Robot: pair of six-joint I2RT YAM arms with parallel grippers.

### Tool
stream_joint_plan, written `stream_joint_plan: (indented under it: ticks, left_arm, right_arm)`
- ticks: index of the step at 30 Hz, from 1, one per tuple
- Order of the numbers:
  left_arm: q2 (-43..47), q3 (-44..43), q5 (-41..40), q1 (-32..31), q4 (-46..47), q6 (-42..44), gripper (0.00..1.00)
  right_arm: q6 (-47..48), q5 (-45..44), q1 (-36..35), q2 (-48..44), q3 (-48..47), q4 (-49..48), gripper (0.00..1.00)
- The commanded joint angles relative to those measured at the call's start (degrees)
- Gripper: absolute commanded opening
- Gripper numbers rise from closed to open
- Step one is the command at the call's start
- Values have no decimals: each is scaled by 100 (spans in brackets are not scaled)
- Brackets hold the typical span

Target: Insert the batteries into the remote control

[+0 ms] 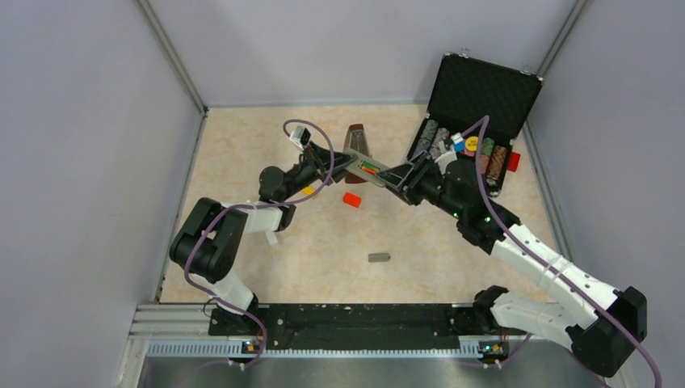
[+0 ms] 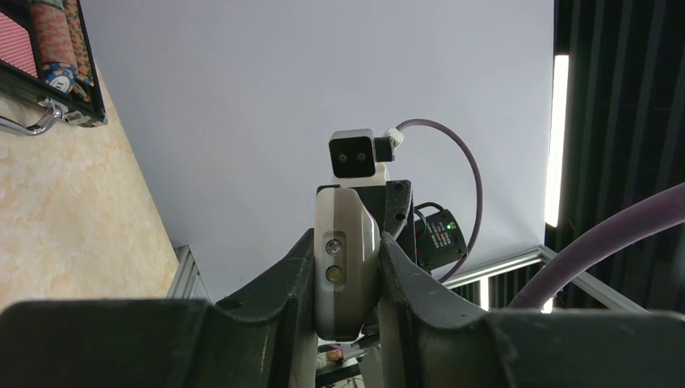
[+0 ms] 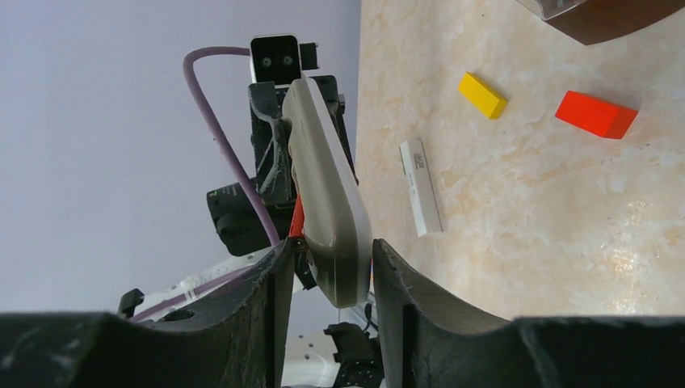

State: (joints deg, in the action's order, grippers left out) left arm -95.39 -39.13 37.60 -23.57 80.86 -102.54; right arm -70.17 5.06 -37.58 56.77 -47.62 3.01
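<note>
The grey remote control (image 1: 367, 168) hangs in the air between both arms. A green battery (image 1: 368, 164) and a red-orange battery (image 1: 371, 171) lie in its open recess. My left gripper (image 1: 343, 165) is shut on one end of the remote (image 2: 347, 267), both pads pressed on its sides. My right gripper (image 3: 332, 242) stands round the other end of the remote (image 3: 327, 186). One pad is almost on it and a thin gap shows at the other, where a sliver of the red-orange battery (image 3: 297, 218) shows. The grey cover (image 1: 379, 257) lies on the table in front.
A chunky red-orange block (image 1: 351, 199), a yellow block (image 3: 482, 94) and a slim white bar (image 3: 421, 187) lie on the table below the remote. A brown object (image 1: 355, 139) stands behind. An open black case (image 1: 476, 93) with poker chips sits at the back right.
</note>
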Motion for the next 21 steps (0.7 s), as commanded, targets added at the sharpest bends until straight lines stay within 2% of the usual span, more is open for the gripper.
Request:
stream_joint_plan:
  ticks: [1, 13, 21]
  left_arm:
    - [74, -2, -1, -16, 627, -130, 0]
    - [-5, -89, 51, -10, 901, -230, 0]
    - [4, -78, 89, -1, 926, -188, 0]
  right_arm:
    - [-13, 69, 76, 126, -107, -59, 38]
    - [-87, 247, 76, 428, -116, -58, 28]
    - [-137, 344, 76, 559, -170, -74, 29]
